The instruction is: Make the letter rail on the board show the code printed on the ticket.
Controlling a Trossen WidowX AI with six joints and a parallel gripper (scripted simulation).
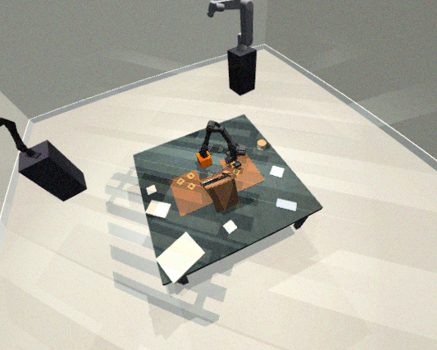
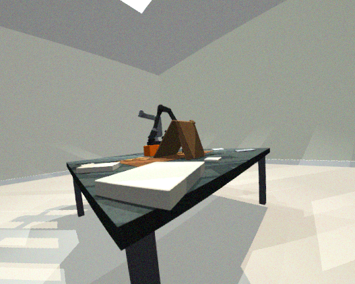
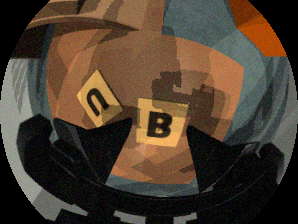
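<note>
A yellow tile with a black B [image 3: 172, 138] lies flat on the brown mat [image 3: 220, 62] [image 1: 252, 179]. My gripper [image 3: 160, 125] [image 1: 235, 163] is open and empty, its fingertips on either side of the B tile in the wrist view. A second tile, its letter like a U turned over [image 3: 99, 100], lies tilted just left of the left finger. Three more tiles [image 1: 181, 182] [image 1: 191, 176] [image 1: 191, 187] lie on the other brown mat [image 1: 188, 203]. The brown A-shaped board [image 1: 223, 196] [image 2: 191, 139] stands between the mats, with a dark rail [image 1: 216, 179] along its top. The ticket's code is not readable.
The orange arm base [image 1: 204, 159] [image 2: 151, 150] stands behind the board. A large white slab [image 1: 181, 257] [image 2: 149, 175] lies by the near table corner. Smaller pale slabs [image 1: 158, 209] [image 1: 286, 204] [image 1: 230, 226] [image 1: 277, 171] and a round wooden-topped object [image 1: 261, 143] are on the table.
</note>
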